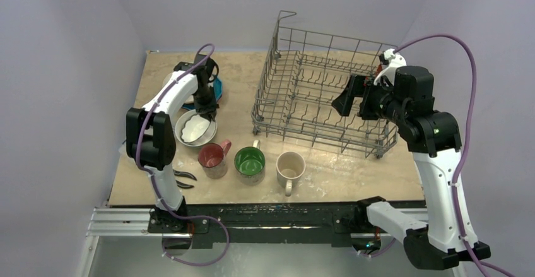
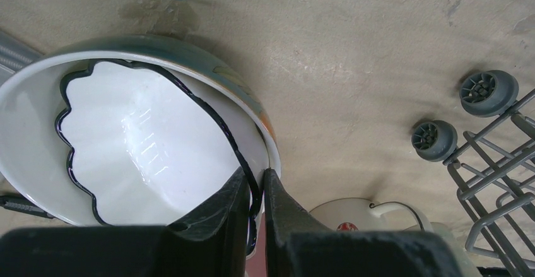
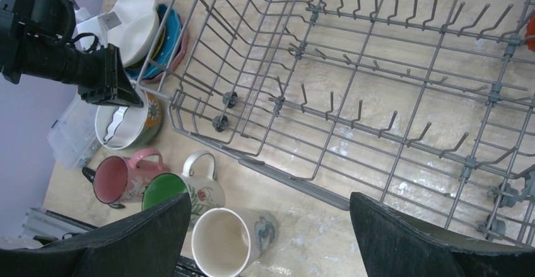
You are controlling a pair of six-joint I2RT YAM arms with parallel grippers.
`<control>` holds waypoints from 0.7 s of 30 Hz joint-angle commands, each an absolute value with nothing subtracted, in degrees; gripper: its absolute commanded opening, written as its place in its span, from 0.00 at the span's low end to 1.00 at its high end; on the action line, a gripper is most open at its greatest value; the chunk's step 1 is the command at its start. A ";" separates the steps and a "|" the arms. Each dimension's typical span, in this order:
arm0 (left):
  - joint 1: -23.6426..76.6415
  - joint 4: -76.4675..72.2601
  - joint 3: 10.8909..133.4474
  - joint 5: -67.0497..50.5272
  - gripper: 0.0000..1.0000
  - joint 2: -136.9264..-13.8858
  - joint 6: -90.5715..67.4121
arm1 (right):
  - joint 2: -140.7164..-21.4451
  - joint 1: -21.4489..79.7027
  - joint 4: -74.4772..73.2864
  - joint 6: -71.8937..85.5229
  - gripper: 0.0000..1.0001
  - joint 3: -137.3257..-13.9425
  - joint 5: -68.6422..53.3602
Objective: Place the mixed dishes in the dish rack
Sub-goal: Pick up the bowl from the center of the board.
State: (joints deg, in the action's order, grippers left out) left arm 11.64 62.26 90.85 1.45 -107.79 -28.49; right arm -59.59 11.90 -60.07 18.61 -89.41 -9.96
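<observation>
Now the left end effector (image 2: 255,179) clamps the small white bowl (image 2: 139,144) rim; right end effector (image 3: 270,200) gapes over the dish rack (image 3: 372,130).

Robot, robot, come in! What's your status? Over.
Left gripper shut on white bowl rim. Right gripper open, over dish rack. Bare table between bowl and rack; red mug close beside bowl.
</observation>
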 commanded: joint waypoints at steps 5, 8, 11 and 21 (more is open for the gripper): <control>11.16 65.92 94.06 7.74 0.00 -102.09 -28.59 | -58.14 12.11 -59.58 19.42 0.98 -89.14 -10.47; 11.16 67.73 95.25 8.69 0.00 -98.97 -30.26 | -58.18 12.11 -59.84 19.51 0.98 -89.30 -10.55; 11.19 68.15 95.35 8.41 0.00 -95.54 -32.01 | -58.56 12.07 -60.41 19.12 0.98 -89.51 -9.85; 10.90 67.89 95.33 5.61 0.00 -84.67 -36.68 | -60.78 12.12 -59.57 19.07 0.98 -88.38 -11.98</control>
